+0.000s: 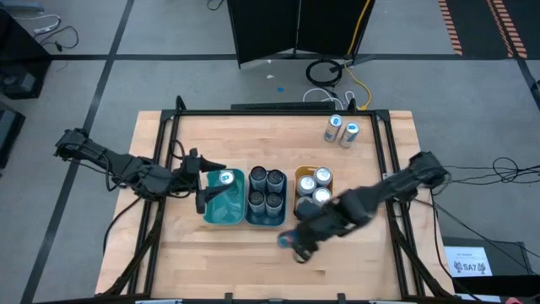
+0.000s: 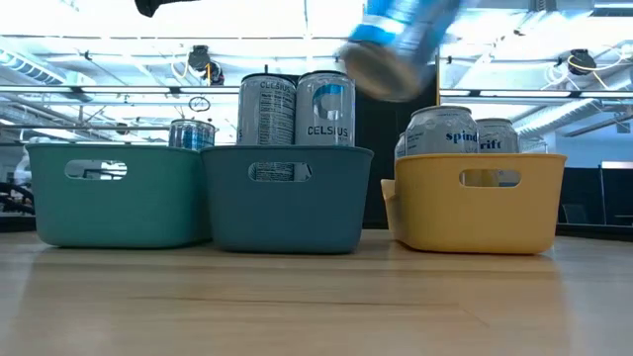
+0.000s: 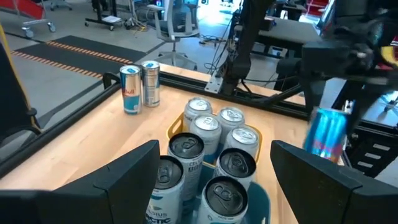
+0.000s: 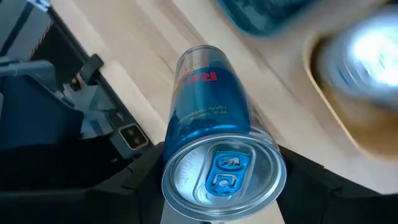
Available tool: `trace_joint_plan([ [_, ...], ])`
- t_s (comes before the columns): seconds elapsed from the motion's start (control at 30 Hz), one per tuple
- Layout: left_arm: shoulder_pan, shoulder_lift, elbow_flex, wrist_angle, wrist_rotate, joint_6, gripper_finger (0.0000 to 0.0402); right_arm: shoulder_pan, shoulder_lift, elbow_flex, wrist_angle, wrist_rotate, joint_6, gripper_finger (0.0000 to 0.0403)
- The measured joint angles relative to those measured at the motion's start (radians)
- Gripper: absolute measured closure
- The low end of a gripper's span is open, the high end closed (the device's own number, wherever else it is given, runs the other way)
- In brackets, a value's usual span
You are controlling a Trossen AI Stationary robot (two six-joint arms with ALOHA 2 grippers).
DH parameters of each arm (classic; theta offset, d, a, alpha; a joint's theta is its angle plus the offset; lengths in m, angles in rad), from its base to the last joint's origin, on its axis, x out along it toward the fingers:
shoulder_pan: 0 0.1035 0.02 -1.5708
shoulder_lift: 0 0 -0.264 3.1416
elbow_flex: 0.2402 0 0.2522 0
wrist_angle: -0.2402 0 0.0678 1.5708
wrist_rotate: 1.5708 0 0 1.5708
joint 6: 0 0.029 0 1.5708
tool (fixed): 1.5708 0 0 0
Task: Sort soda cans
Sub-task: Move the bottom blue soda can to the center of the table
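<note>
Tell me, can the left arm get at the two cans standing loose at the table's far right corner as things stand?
Probably not. The left gripper is open over the teal tray, and the two loose cans stand across the table beyond the trays. The right gripper holds a blue can.

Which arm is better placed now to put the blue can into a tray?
The right arm. Its right gripper already holds the blue can near the yellow tray. The left gripper is open and empty over the teal tray.

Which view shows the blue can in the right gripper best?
The right wrist view: the blue can fills it, lid and side clear between the right gripper fingers. Low and left wrist views show it blurred; the high view barely shows it.
</note>
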Motion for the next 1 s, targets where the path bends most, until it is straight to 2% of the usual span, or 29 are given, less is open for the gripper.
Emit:
trace_joint_plan([
  [0.17,0.0,0.0,0.0,-0.033,-0.002,-0.001,0.0087,-0.07,0.202,0.298,-0.154,-0.019,-0.154,0.0182],
  [0.3,0.0,0.0,0.0,-0.069,0.0,-0.047,0.0087,-0.1,0.38,0.557,-0.327,-0.018,-0.189,0.0182],
  [0.4,-0.002,0.0,0.0,-0.076,0.002,-0.054,0.0087,-0.117,0.394,0.48,-0.299,-0.082,-0.16,0.0182],
  [0.5,-0.002,0.0,0.0,-0.087,0.002,-0.063,0.0087,-0.125,0.427,0.454,-0.382,-0.135,-0.135,0.0174],
  [0.67,-0.002,0.0,0.0,-0.113,0.002,-0.109,0.0087,-0.127,0.458,0.454,-0.392,-0.114,-0.136,0.0152],
  [1.0,-0.002,0.0,0.0,-0.128,0.003,-0.133,0.0087,-0.123,0.465,0.439,-0.401,-0.117,-0.118,0.0147],
])
